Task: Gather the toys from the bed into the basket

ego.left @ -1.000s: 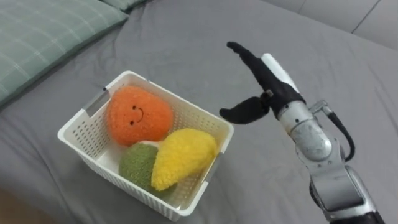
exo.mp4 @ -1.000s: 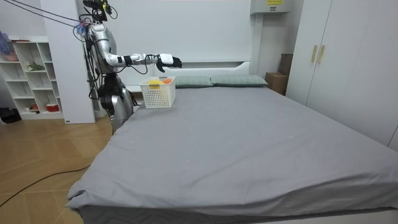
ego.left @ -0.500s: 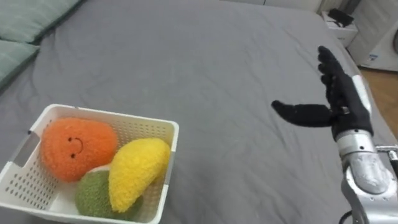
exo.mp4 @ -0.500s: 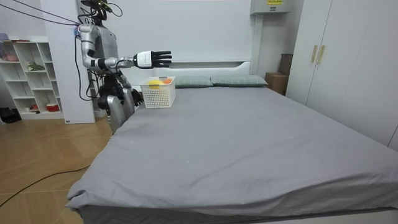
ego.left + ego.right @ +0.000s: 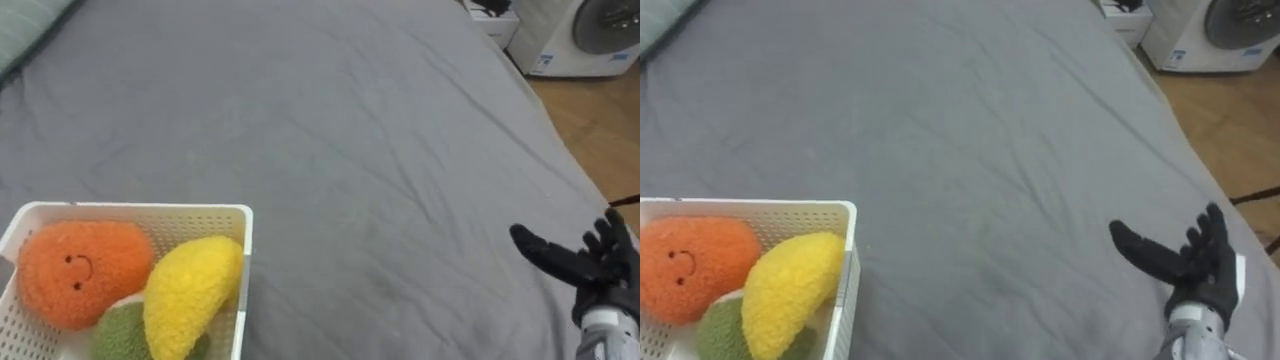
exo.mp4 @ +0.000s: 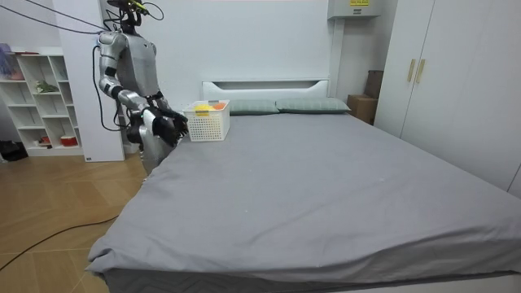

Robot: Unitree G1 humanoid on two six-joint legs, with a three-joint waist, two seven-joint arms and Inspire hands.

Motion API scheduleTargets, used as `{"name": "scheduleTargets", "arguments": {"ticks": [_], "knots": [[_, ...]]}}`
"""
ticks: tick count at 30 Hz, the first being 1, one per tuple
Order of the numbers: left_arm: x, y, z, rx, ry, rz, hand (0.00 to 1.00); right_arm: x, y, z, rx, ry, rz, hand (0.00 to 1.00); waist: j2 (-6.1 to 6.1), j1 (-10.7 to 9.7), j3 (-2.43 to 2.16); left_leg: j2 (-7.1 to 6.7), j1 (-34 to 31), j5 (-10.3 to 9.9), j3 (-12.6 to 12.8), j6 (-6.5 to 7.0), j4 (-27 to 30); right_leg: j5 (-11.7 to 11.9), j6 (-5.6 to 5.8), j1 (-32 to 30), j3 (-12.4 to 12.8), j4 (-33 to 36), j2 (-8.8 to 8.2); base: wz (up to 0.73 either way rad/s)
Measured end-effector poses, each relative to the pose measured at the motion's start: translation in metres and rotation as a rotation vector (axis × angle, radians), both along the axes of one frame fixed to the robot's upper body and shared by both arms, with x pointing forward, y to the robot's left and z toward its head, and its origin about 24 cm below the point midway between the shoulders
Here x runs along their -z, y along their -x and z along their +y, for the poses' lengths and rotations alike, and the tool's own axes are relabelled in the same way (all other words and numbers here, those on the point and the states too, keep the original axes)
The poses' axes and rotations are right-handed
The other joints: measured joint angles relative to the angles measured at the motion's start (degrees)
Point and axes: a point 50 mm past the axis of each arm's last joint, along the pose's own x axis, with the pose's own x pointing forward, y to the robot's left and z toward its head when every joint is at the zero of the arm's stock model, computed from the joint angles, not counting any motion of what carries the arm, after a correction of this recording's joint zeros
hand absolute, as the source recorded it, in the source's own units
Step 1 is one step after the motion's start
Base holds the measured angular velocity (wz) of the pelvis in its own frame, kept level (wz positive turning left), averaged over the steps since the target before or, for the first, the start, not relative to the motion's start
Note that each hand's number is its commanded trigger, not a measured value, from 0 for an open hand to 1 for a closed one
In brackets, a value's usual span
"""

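Grey bed point(image 5: 330, 150) cover takes most of my head view, smooth and with no toy lying loose on the part I can see. At the lower left stands the white basket point(image 5: 130, 209), and all three plush toys are inside it: the orange plush point(image 5: 75, 270) with a smiling face, the yellow plush point(image 5: 190, 295) leaning on the basket's right wall, and the green plush point(image 5: 120, 335) under them.

What has changed: one second ago my right hand point(image 5: 585, 265) was raised just beside the basket. Now it is low at the bottom right, well apart from the basket, with fingers spread, thumb out to the side, and nothing in it. In the room view the arm that was stretched over the basket is now pulled down to the waist, while the robot stands at the bed's side near the headboard. The basket seems to slide to the left in my view, but this is the head turning to the right; the basket itself did not move. A washing machine point(image 5: 600, 30) has come into view beyond the bed's far corner.

I judge that the placing is done and the arm is retreating. The task looks complete, or nearly so.
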Motion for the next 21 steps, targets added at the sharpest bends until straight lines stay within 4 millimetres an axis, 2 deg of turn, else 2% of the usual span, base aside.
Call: {"name": "scheduleTargets", "arguments": {"ticks": [2,4,5,7,8,9,10,14,16,18,21], "knots": [[0.0,0.003,0.0,-0.004,0.0,0.006,0.0,0.02,0.021,-0.002,0.064,-0.046,0.093,0.0,0.06,-0.2,0.0,0.01,0.2,-0.2,0.1,-0.05,0.0,0.0,-0.01,0.2,0.0,0.0,0.09,-0.05],[0.0,0.006,0.001,-0.021,-0.001,0.008,0.0,0.043,0.053,-0.003,0.152,-0.112,0.207,0.0,0.08,-1.0,0.04,0.01,0.2,-0.2,0.1,-0.03,0.0,0.0,0.0,0.4,0.3,0.0,0.08,0.0],[0.0,0.007,0.001,-0.025,-0.001,0.009,0.0,0.049,0.062,-0.003,0.177,-0.128,0.237,0.0,0.04,-1.2,0.07,0.01,0.3,-0.2,0.1,-0.02,0.1,0.0,0.0,0.4,0.3,0.0,0.07,0.0],[0.001,0.01,0.001,-0.038,0.001,0.02,0.0,0.069,0.097,-0.001,0.25,-0.172,0.379,0.0,0.16,-1.9,0.16,0.01,0.2,-0.3,0.1,-0.04,0.0,-0.1,-0.01,0.4,0.4,0.1,0.06,-0.04],[0.001,0.011,0.002,-0.042,0.002,0.02,0.0,0.073,0.105,-0.001,0.262,-0.18,0.413,0.0,0.21,-2.0,0.21,0.0,0.2,-0.4,0.0,-0.06,0.0,-0.1,-0.03,0.4,0.4,0.2,0.01,-0.05],[0.001,0.013,0.001,-0.044,0.004,0.026,0.0,0.079,0.122,0.002,0.279,-0.196,0.477,0.0,0.24,-2.1,0.54,0.0,0.2,-0.4,0.0,-0.1,0.0,-0.2,-0.04,0.9,0.4,0.2,-0.14,0.0],[0.002,0.014,0.0,-0.043,0.008,0.03,0.0,0.084,0.138,0.005,0.294,-0.213,0.535,0.0,0.3,-2.2,0.68,0.01,0.2,-0.5,0.0,-0.13,0.1,-0.2,-0.04,1.0,0.4,0.2,-0.11,0.0],[0.002,0.014,0.0,-0.043,0.024,0.027,0.0,0.095,0.169,0.018,0.297,-0.285,0.65,0.0,0.53,-2.1,0.74,-0.09,0.2,-0.5,0.0,-0.16,0.2,-0.6,0.07,0.6,0.9,-0.1,0.17,0.0],[0.002,0.014,0.001,-0.049,0.025,0.026,0.0,0.101,0.185,0.029,0.283,-0.35,0.704,0.0,0.73,-1.9,0.44,-0.1,0.4,-0.5,-0.3,-0.16,0.2,-0.8,0.04,0.8,0.6,-0.1,0.12,0.05],[0.002,0.015,0.001,-0.044,0.029,0.03,0.0,0.103,0.194,0.036,0.256,-0.393,0.739,0.0,0.87,-1.7,0.37,-0.09,0.4,-0.6,-0.3,-0.18,0.2,-0.9,0.01,0.8,0.0,-0.1,-0.01,0.03],[0.002,0.015,0.0,-0.038,0.031,0.037,0.0,0.107,0.195,0.044,0.175,-0.434,0.774,0.0,1.2,-1.6,0.29,-0.09,0.6,-0.6,-0.3,-0.19,0.2,-0.9,0.02,0.9,0.0,-0.2,0.05,0.0]]}}
